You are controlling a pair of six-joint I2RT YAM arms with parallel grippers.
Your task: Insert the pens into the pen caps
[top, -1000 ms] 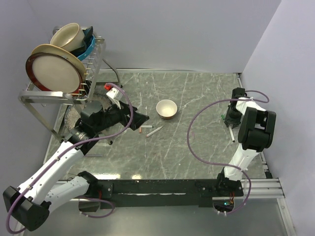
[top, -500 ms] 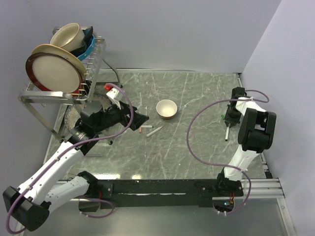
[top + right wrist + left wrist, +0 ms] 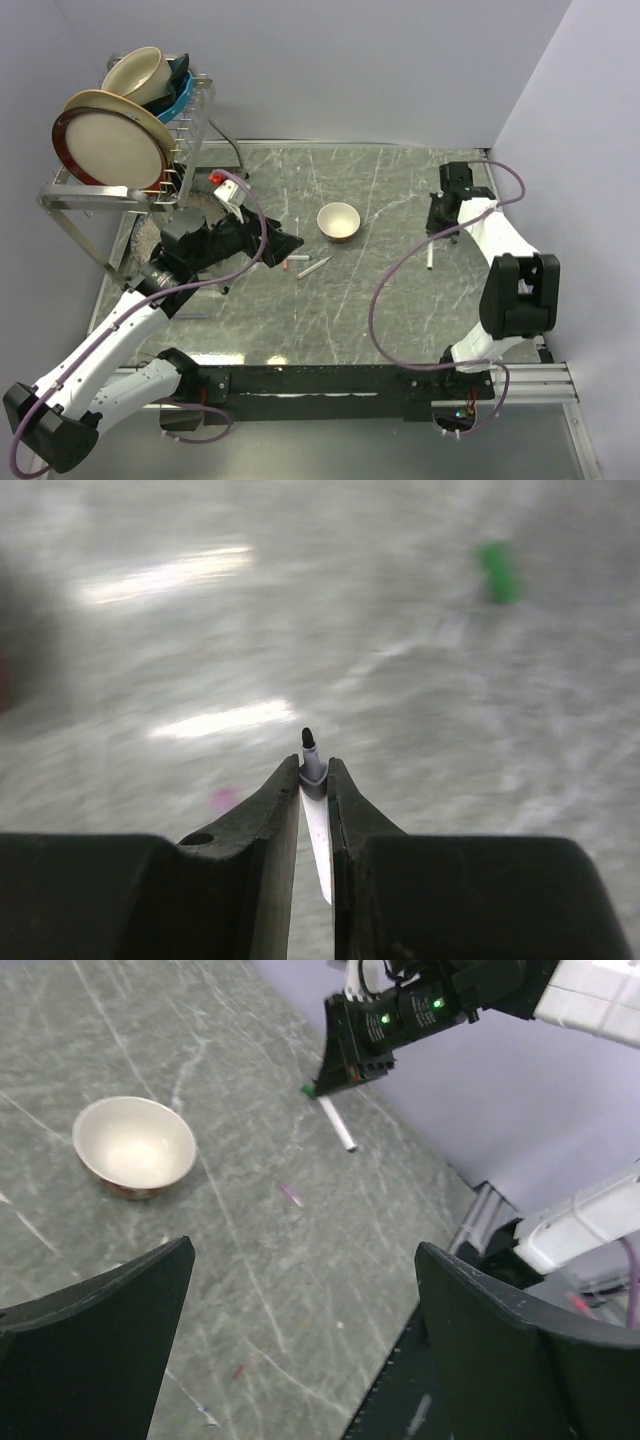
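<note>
My right gripper (image 3: 437, 226) hangs over the back right of the table, shut on a white-barrelled pen (image 3: 431, 254) that slants down from it. In the right wrist view the fingers (image 3: 283, 795) pinch the pen (image 3: 314, 765) just behind its dark tip, which pokes out in front. A green pen cap (image 3: 495, 571) lies blurred on the table beyond. Two more pens (image 3: 313, 266) (image 3: 296, 260) lie side by side near the table's middle. My left gripper (image 3: 285, 245) hovers just left of them, open and holding nothing. The left wrist view faces the right gripper (image 3: 345, 1060) and its pen (image 3: 337, 1126).
A cream bowl (image 3: 338, 221) (image 3: 135, 1146) stands behind the two lying pens. A dish rack (image 3: 130, 160) with plates and bowls fills the back left corner. Walls close the back and right sides. Purple cables loop off both arms.
The right gripper closed on the pen, lifted it and swung it from the right edge toward the back and left. The left arm has hardly moved.
</note>
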